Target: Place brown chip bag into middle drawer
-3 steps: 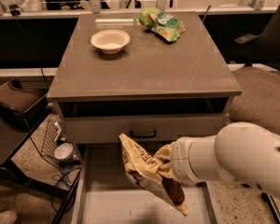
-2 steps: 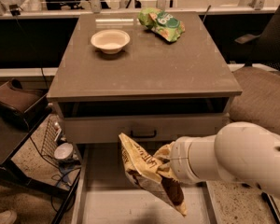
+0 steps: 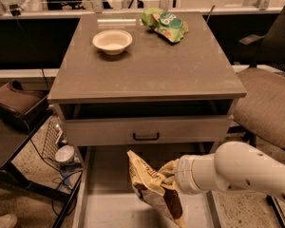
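The gripper [image 3: 167,177] is hovering over the open middle drawer [image 3: 104,208], fingers [image 3: 169,170] clamping the brown chip bag [image 3: 149,186] dangling above its floor; a bowl [image 3: 112,41] and green bag [image 3: 164,24] are sitting on the surface [image 3: 147,70].

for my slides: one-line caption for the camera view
gripper holds brown chip bag over the open middle drawer; bowl and green bag on the cabinet

You face a grey-brown cabinet [image 3: 156,65] on a speckled floor [image 3: 31,208]. A brown chair [image 3: 270,103] stands right, a low black table [image 3: 4,146] left. The gripper [image 3: 170,175] hangs before the cabinet, clamping the brown chip bag [image 3: 149,184].
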Robot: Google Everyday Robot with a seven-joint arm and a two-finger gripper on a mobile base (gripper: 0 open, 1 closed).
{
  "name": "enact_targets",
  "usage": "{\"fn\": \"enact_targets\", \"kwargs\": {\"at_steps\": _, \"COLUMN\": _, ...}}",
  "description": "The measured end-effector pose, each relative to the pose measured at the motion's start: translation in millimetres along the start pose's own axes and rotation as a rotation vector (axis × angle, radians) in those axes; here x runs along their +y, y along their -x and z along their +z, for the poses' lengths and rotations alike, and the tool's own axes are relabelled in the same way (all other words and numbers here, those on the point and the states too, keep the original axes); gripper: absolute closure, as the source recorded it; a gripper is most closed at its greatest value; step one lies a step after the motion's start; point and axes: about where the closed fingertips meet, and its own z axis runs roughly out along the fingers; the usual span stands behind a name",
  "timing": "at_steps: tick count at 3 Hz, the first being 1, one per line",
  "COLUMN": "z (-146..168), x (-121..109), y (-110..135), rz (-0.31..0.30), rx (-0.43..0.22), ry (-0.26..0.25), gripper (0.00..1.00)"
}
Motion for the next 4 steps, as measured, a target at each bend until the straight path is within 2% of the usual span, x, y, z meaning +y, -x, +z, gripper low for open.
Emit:
{"fn": "enact_targets", "kwargs": {"at_steps": 1, "z": 34.1, "x": 3.6, "y": -33.8, "rz": 0.053, "rx": -0.009, "ry": 0.018, "gripper": 1.0}}
{"fn": "enact_targets", "kwargs": {"at_steps": 2, "z": 38.5, "x": 6.6, "y": -35.9, "rz": 0.061, "rx": -0.013, "ry": 0.026, "gripper": 0.82}}
{"fn": "enact_targets", "kwargs": {"at_steps": 4, "z": 38.6, "x": 6.9, "y": -34.1, "rz": 0.056, "rx": -0.013, "ry": 0.028, "gripper": 0.36}}
